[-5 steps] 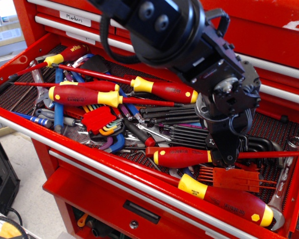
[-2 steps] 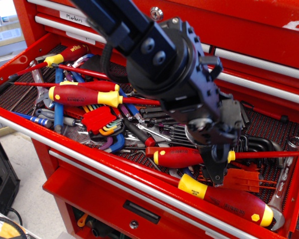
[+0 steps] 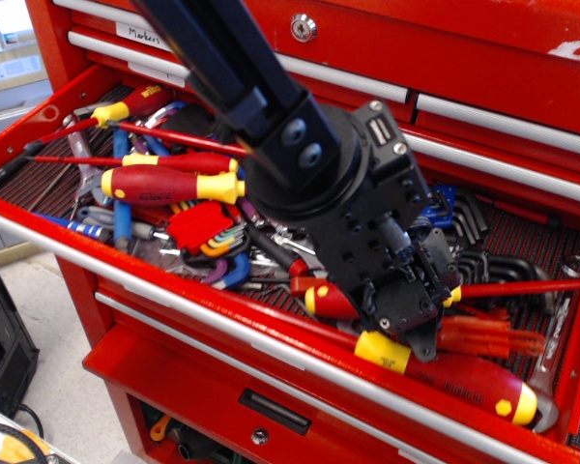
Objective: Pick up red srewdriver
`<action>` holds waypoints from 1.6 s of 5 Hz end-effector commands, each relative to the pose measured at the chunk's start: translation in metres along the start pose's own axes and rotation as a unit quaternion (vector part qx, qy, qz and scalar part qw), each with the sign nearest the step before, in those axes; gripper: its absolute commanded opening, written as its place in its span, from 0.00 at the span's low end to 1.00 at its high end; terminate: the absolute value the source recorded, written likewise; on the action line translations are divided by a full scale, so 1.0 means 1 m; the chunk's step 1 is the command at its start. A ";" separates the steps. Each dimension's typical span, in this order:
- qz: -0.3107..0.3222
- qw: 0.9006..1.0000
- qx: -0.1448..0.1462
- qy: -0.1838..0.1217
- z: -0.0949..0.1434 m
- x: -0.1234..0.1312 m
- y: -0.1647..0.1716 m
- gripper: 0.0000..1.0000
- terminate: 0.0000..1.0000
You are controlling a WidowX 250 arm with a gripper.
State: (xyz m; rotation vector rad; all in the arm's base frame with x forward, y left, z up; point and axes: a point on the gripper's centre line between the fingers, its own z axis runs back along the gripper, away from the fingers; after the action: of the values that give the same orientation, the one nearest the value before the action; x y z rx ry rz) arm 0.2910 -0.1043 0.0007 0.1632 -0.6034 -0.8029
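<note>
The open drawer [image 3: 39, 232] holds a jumble of tools, with the gripper [image 3: 418, 324] low over its right half, directly above the red srewdriver [image 3: 331, 302], whose shaft runs off to the right. Just in front of it, along the drawer's front edge, lies a fatter screwdriver [image 3: 454, 375]. Another screwdriver [image 3: 169, 184] lies well to the left, with a hex key set [image 3: 205, 232] just in front of it.

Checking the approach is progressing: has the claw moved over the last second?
Yes. The claw has dropped lower over the red srewdriver, nearer the drawer's front rail.
</note>
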 end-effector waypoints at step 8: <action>-0.135 0.969 -0.022 0.207 0.155 0.042 0.115 0.00 0.00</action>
State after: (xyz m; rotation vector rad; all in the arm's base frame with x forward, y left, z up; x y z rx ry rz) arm 0.2977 -0.0420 0.1695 0.3393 -0.1078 -1.0180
